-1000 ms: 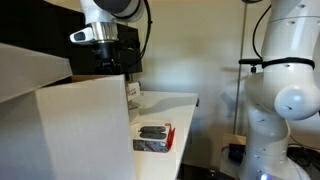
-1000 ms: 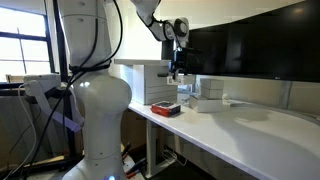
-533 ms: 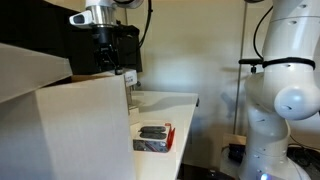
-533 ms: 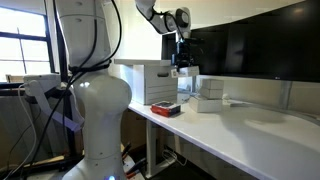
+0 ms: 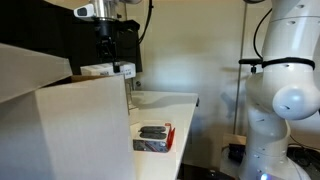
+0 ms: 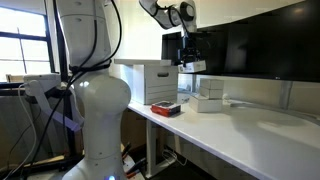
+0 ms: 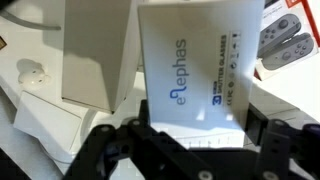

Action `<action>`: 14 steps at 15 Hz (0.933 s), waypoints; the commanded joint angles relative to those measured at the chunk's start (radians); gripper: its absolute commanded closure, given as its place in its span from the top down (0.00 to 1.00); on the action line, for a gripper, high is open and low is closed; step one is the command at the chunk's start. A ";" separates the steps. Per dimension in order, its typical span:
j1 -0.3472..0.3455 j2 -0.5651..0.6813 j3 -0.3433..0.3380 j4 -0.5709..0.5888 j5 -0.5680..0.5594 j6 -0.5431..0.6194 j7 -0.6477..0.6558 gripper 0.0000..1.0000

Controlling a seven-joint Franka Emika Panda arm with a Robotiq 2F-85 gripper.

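Observation:
My gripper (image 7: 197, 126) is shut on a white box (image 7: 190, 60) printed with blue lettering and a 3D shutter glasses label; the two black fingers press its opposite sides. In both exterior views the white box (image 5: 108, 70) (image 6: 193, 66) hangs in the air under the gripper (image 5: 107, 60) (image 6: 190, 58), well above the white desk (image 6: 250, 125). It is level with the top of the big white carton (image 5: 70, 120) (image 6: 150, 82). Below it on the desk lie another white box (image 6: 208, 100) and papers.
A red and black controller box (image 5: 153, 137) (image 6: 166, 108) (image 7: 290, 35) lies near the desk's front edge. Dark monitors (image 6: 260, 50) line the back. My white robot arm (image 5: 285, 90) (image 6: 90, 100) stands beside the desk. A small white earbud case (image 7: 35, 72) lies on the desk.
The gripper has risen and moved sideways with the white box in its fingers, from well above the desk to the height of the carton's top.

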 commanded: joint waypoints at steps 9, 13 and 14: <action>-0.052 0.043 -0.032 0.062 -0.015 0.051 0.132 0.61; -0.066 0.059 -0.048 0.072 -0.001 0.077 0.141 0.61; -0.068 0.066 -0.052 0.077 0.004 0.080 0.137 0.61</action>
